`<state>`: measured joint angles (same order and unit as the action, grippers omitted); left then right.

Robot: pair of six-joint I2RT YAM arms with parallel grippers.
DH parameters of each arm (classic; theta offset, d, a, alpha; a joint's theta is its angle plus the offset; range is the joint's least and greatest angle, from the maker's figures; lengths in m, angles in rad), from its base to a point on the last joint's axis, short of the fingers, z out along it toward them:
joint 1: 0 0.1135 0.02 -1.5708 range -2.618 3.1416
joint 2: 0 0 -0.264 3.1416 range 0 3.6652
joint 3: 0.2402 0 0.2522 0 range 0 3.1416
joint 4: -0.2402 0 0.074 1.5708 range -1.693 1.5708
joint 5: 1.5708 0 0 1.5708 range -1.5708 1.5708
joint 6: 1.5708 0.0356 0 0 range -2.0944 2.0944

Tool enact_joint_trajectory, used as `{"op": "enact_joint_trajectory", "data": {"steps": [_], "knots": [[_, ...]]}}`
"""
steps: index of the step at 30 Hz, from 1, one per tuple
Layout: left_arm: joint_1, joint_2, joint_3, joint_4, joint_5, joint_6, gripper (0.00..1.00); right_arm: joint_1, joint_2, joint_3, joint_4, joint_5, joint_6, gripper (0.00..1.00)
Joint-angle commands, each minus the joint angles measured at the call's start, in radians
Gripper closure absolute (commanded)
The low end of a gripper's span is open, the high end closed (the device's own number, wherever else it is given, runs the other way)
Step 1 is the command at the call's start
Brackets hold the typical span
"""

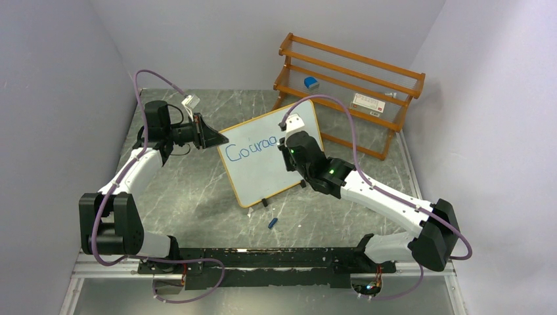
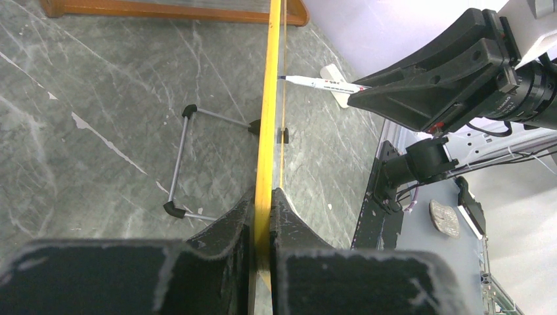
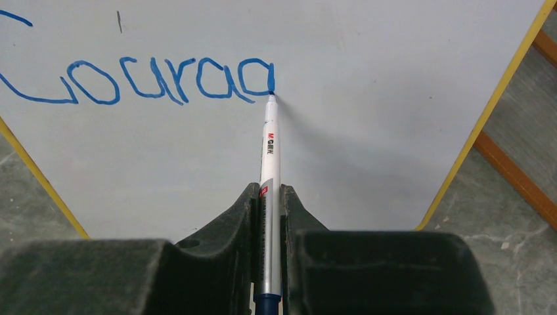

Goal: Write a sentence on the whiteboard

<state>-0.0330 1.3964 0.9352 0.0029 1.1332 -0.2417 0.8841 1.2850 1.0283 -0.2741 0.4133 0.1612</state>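
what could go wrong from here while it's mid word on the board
1. The left gripper pinches only the thin edge of the whiteboard. Pressure from the marker, whose tip is on the surface, could twist or tip the board and skew the stroke.
2. The marker reaches far out of the right gripper, so it might slide back or pivot between the fingers and lose contact.

Left arm (image 1: 134, 172) and right arm (image 1: 384, 191) are showing white shells, black joints; purple cables (image 1: 136, 88) are looping off both; green lights (image 1: 332, 172) are glowing.
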Motion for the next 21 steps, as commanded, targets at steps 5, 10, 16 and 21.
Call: {"op": "enact_joint_trajectory", "data": {"steps": [5,10,16,21], "knots": [[-0.030,0.023,-0.001,-0.059,-0.021,0.039,0.95,-0.008,-0.011,0.010,-0.075,-0.019,0.018,1.00],[-0.030,0.026,-0.001,-0.059,-0.022,0.039,0.95,-0.007,-0.008,0.016,-0.095,-0.040,0.018,1.00],[-0.030,0.025,-0.001,-0.058,-0.024,0.038,0.95,-0.006,-0.013,0.018,-0.118,-0.054,0.014,1.00],[-0.030,0.027,-0.001,-0.054,-0.021,0.035,0.95,0.001,-0.016,0.021,-0.119,-0.088,0.010,1.00]]}}
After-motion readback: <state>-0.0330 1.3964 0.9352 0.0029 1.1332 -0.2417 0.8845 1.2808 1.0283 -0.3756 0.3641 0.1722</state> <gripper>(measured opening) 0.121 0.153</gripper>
